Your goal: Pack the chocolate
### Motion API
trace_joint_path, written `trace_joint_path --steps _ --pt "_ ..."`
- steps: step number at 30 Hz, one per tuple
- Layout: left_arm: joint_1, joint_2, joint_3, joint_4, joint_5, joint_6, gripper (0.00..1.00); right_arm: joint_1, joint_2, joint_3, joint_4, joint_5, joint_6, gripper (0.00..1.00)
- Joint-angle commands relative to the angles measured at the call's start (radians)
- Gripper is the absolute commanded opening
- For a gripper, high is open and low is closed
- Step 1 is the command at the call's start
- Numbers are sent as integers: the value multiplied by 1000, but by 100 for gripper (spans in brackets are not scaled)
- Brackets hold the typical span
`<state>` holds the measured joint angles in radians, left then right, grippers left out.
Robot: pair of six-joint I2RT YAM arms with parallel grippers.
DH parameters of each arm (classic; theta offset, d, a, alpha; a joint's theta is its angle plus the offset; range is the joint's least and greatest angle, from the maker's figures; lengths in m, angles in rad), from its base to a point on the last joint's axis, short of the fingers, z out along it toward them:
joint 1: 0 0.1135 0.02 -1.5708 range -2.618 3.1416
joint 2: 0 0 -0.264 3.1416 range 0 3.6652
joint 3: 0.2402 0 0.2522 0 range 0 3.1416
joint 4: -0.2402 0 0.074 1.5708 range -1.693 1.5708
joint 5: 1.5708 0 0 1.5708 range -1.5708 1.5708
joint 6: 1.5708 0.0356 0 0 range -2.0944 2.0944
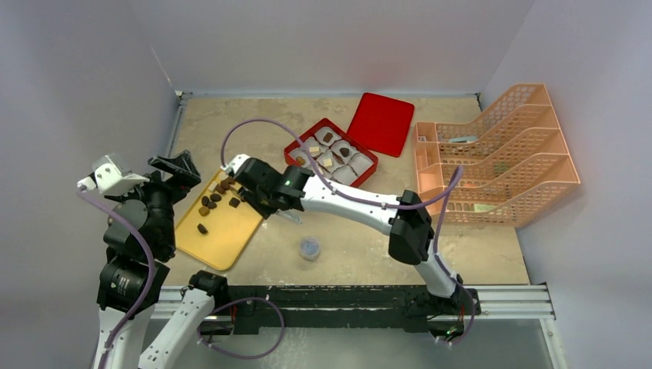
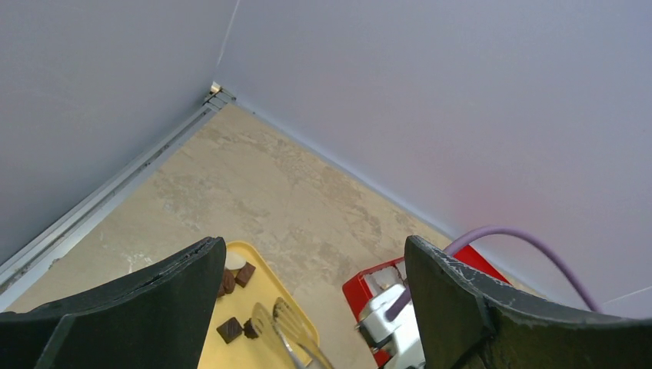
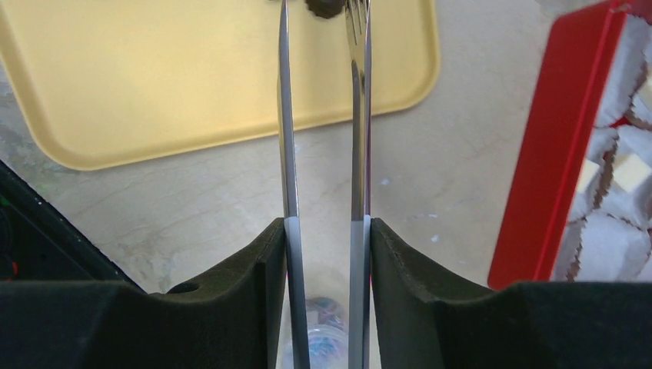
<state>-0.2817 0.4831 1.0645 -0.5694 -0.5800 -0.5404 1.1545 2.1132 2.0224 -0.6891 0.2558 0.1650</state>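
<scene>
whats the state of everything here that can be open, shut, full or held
red box: open, partly filled
red lid: off, lying beside the box
yellow tray: loose chocolate on it
left gripper: jaws open, empty
right gripper: jaws shut on tongs
tongs: tips apart

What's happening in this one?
The right gripper holds metal tongs, tips over the chocolates on the yellow tray. The red box has a few pieces in its paper cups. The left gripper hovers beside the tray, jaws open and empty.
</scene>
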Motion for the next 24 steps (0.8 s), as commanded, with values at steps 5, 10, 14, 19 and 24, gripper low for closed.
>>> trace_joint_path --steps 5,10,14,19,24 --pt "2 -19 54 -4 -32 -21 86 48 86 147 31 68 -62 44" --pt "3 -21 53 -10 -38 -19 86 54 139 187 30 83 -81 45" --pt "3 -24 47 -8 -39 -21 85 60 172 205 21 98 -98 46" --pt "3 -24 40 -4 -38 -23 85 63 205 223 18 91 -114 46" --pt "3 -24 42 -6 -40 -20 85 69 226 244 8 87 -121 46"
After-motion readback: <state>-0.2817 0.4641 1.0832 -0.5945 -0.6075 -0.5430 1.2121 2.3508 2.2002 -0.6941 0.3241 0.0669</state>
